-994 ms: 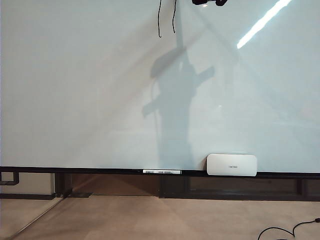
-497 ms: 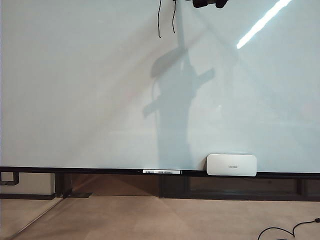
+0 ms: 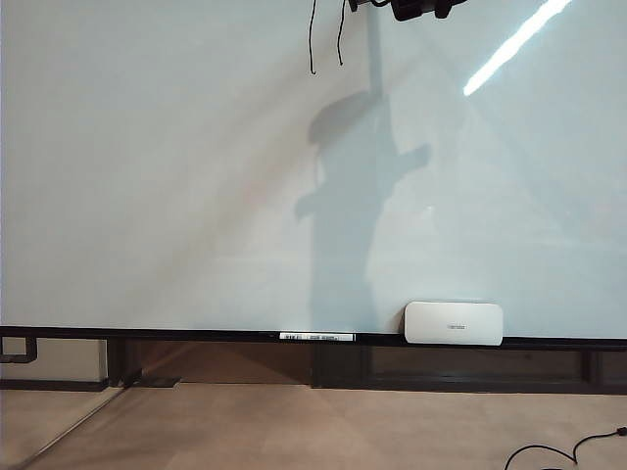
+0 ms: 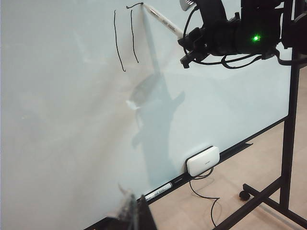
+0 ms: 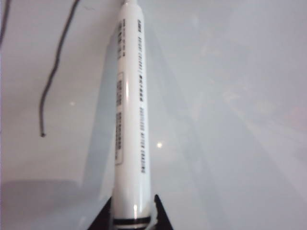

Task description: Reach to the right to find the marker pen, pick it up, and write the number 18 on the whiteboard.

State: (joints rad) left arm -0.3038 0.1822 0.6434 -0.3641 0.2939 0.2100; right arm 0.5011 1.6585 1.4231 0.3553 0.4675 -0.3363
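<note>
Whiteboard [image 3: 147, 196] fills the view, black rail along its lower edge. Left gripper [image 4: 134, 215] sits low near the rail, idle, only a blurred sliver showing, its jaws closed on nothing. On the rail: spare marker [image 3: 316, 337], then eraser block [image 3: 455, 322] to its right. High up, two upright black strokes [image 4: 124, 40], a short one across the top of the second, no 8 to be seen yet. Right gripper [image 4: 189, 45] up top, clamped on the marker pen [image 5: 130, 120], pen angled so the tip meets the board at the second stroke's top, drawing a short top stroke rightward.
</note>
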